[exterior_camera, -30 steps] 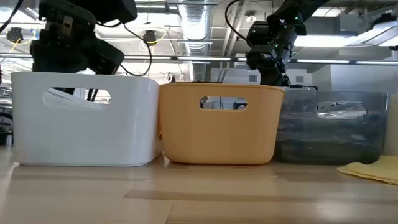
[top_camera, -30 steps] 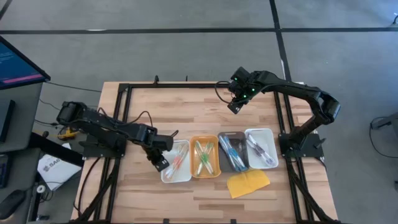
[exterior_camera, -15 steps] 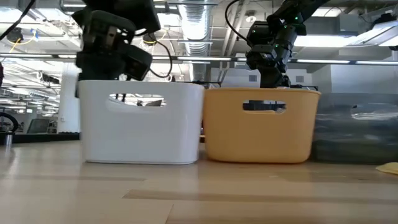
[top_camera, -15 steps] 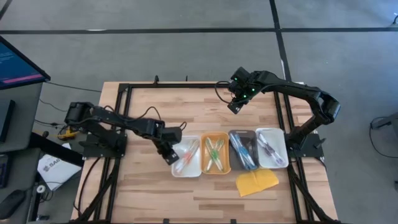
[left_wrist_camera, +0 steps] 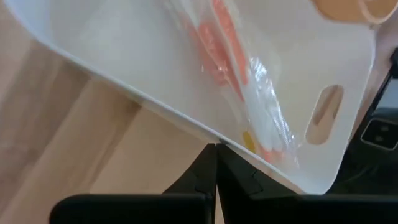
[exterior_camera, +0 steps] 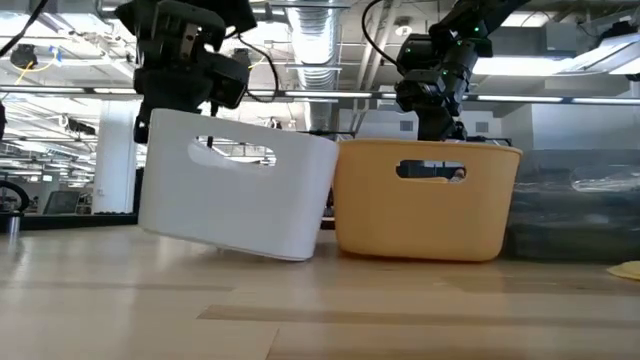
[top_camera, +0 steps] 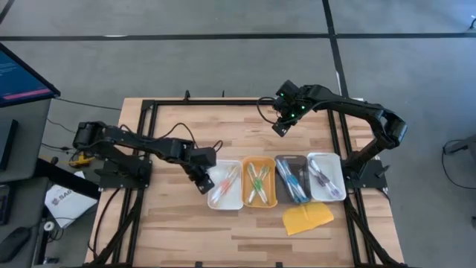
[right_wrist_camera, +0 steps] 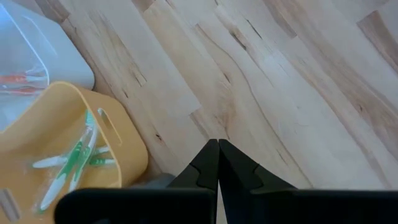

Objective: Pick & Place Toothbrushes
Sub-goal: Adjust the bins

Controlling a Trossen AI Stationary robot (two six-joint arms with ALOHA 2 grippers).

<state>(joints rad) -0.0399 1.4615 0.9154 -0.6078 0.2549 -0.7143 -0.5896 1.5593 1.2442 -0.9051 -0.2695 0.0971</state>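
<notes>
With our left gripper (top_camera: 202, 181) shut tight against the tilted white tray (exterior_camera: 240, 200) near the table's middle, we risk tipping out its toothbrushes (top_camera: 224, 184), while our closed right gripper (top_camera: 280, 126) waits mid-table.

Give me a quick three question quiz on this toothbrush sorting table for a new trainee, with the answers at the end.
1. True or false: the white tray beside the left gripper sits flat on the table.
2. What colour is the tray right of it in the high view?
A. orange
B. blue
C. red
3. Fill in: the right gripper hangs above bare ____.

Key
1. False: in the low view it is tilted, one bottom edge lifted.
2. A, the orange tray.
3. Table; its fingers are shut and hold nothing.
</notes>
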